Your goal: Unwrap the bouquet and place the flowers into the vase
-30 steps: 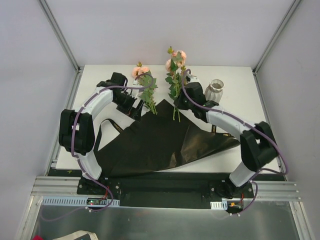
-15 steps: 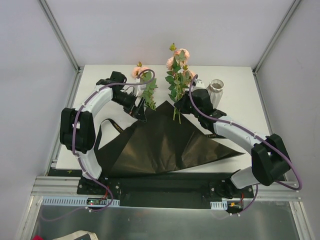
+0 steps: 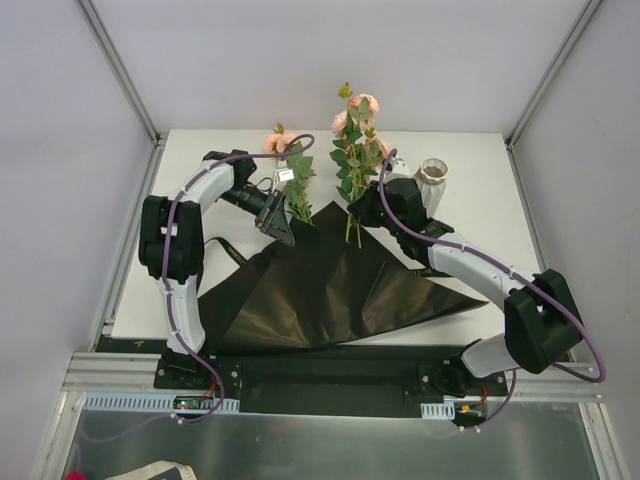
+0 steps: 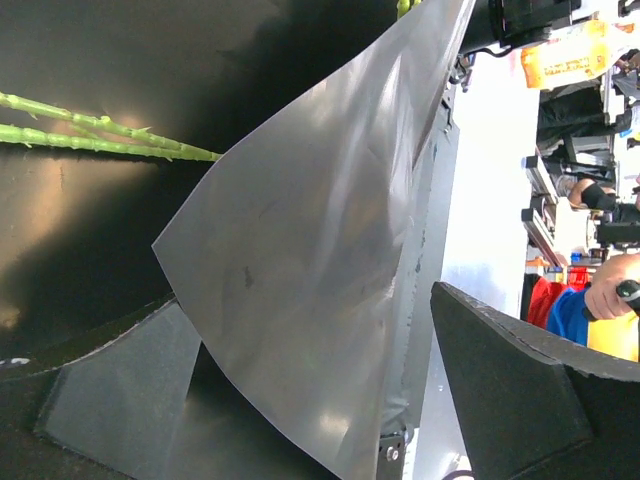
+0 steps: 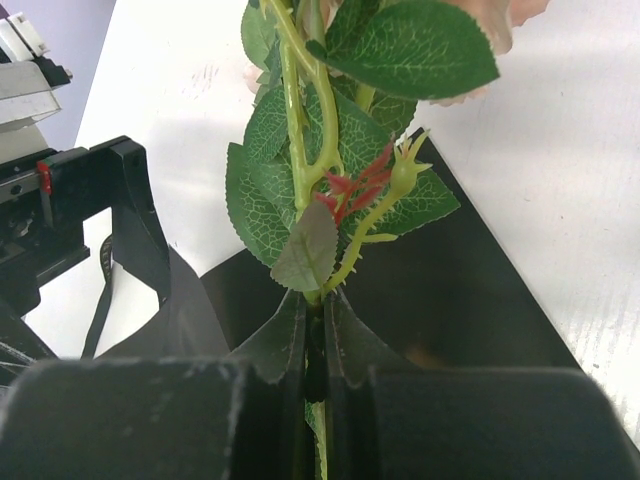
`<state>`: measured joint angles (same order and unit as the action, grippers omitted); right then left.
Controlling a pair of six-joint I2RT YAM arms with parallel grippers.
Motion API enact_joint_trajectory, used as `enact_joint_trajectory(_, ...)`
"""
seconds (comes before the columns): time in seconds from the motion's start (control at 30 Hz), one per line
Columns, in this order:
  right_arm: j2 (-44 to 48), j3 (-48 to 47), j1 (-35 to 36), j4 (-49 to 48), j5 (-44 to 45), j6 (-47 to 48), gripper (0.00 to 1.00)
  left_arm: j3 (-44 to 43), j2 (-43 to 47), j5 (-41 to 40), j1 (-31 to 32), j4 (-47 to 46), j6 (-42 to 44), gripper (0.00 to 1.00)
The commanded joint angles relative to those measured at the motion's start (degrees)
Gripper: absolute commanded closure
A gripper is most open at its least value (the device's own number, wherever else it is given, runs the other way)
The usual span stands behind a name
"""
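A cluster of peach-pink roses [image 3: 352, 128] stands upright. Its green stems are pinched between the right arm's fingers [image 5: 276, 345], which are closed tight on them just under the lowest leaves. The white ribbed vase [image 3: 432, 180] stands near those fingers on their outer side, mouth upward. A second spray of roses [image 3: 290, 165] lies on the worktop [image 3: 480, 215] just beyond the left arm's fingers [image 4: 510, 400]. Those fingers gape wide and hold nothing, and a raised fold of the black wrapping sheet [image 3: 330, 285] sits in the gap between them. To do this step well, the right arm likely needs to lift until the stem ends clear the vase rim. It should then centre them over the mouth and lower straight down before letting go.
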<state>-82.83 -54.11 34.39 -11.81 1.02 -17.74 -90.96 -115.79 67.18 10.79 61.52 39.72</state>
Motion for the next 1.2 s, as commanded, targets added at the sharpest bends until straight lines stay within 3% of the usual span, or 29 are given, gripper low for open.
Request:
enact_joint_trajectory(0.0,2.3,-0.5,0.3,-4.3,-0.5,0.4,0.99,0.1,1.4,3.0,0.5,3.1,5.1,0.11)
enact_joint_trajectory(0.13,1.3,-1.1,0.5,-4.3,-0.5,0.2,0.99,0.4,1.1,3.2,1.8,2.6,5.0,0.48)
enact_joint_trajectory(0.23,0.9,-1.4,0.6,-4.2,-0.5,0.2,0.99,1.0,1.1,3.2,2.1,0.8,3.6,0.66)
enact_joint_trajectory(0.27,0.7,-1.4,0.8,-4.0,-0.5,0.3,0.99,1.0,1.3,3.0,2.1,0.0,3.3,0.82)
enact_joint_trajectory(0.33,0.4,-1.7,0.8,-3.6,-0.5,0.7,0.99,1.1,2.0,2.3,2.3,-0.8,1.9,0.97)
enact_joint_trajectory(0.37,-0.3,-1.9,0.8,-3.6,-0.6,0.8,0.99,1.3,2.8,2.3,2.2,-1.1,1.4,1.00)
enact_joint_trajectory(0.63,-10.7,-12.5,0.9,4.6,-3.1,4.6,0.91,4.4,15.0,-3.4,5.6,-1.8,-2.5,1.00)
enact_joint_trajectory(0.73,-15.2,-16.1,0.9,7.1,-3.1,6.0,0.75,6.8,21.3,-5.4,8.9,0.6,-3.6,1.00)
enact_joint_trajectory(0.77,-17.3,-17.0,0.9,7.9,-3.1,6.9,0.60,7.4,22.6,-6.1,11.7,2.0,-3.0,1.00)
enact_joint_trajectory(0.83,-19.0,-19.7,0.9,11.2,-2.3,7.9,0.46,7.2,26.1,-7.9,14.9,7.4,-1.9,1.00)
enact_joint_trajectory(0.87,-20.4,-20.4,0.9,11.7,-2.1,8.6,0.34,6.9,27.2,-9.4,16.7,9.6,-1.1,1.00)
enact_joint_trajectory(0.97,-20.5,-21.0,0.7,15.9,-1.7,9.6,0.21,5.7,30.5,-11.3,24.1,15.7,-0.3,1.00)
enact_joint_trajectory(1.17,-16.8,-21.7,-0.5,22.7,-1.5,12.1,0.22,-1.9,32.6,-12.1,41.4,24.9,-0.4,0.97)
